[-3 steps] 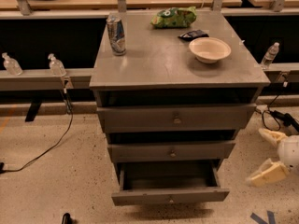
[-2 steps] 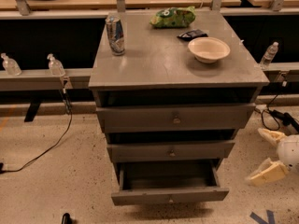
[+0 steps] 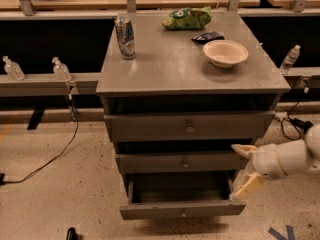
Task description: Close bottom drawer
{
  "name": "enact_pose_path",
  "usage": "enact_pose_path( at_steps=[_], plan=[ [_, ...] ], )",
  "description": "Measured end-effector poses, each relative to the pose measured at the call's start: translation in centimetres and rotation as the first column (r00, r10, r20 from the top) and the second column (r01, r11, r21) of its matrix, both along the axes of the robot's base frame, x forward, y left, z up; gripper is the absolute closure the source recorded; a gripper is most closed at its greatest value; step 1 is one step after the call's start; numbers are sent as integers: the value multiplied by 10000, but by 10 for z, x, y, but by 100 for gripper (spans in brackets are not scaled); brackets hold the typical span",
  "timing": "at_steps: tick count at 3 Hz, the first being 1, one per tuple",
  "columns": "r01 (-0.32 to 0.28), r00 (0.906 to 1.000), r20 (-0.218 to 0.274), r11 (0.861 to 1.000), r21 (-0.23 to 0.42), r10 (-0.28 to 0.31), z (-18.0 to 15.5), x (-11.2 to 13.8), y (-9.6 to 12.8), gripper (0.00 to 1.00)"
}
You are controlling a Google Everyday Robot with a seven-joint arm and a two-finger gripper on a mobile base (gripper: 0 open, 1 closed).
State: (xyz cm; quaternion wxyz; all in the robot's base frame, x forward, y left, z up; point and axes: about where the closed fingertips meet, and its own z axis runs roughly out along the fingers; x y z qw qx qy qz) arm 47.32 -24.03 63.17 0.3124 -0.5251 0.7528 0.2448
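Camera view: white end effector (image 3: 245, 169), jaws spread, hangs lower right beside the pulled-out grey wooden bottom drawer (image 3: 182, 210), lower centre; a push at its corner may skew and jam it.

Bottom drawer (image 3: 182, 210) juts out; floor (image 3: 75, 199) in front free; gripper (image 3: 245, 169), fingers spread, crowds its right corner.
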Motion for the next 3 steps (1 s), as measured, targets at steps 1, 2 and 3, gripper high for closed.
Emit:
enact_pose_path(
  at_steps=[1, 2, 3],
  plan=[
    [-1634, 9837, -685, 9857, 421, 1660, -92, -1, 54, 0],
    [-2033, 9734, -906, 9757, 817, 2104, -147, -9, 68, 0],
    [-1975, 9729, -876, 9661, 1660, 2140, -224, -19, 70, 0]
  ],
)
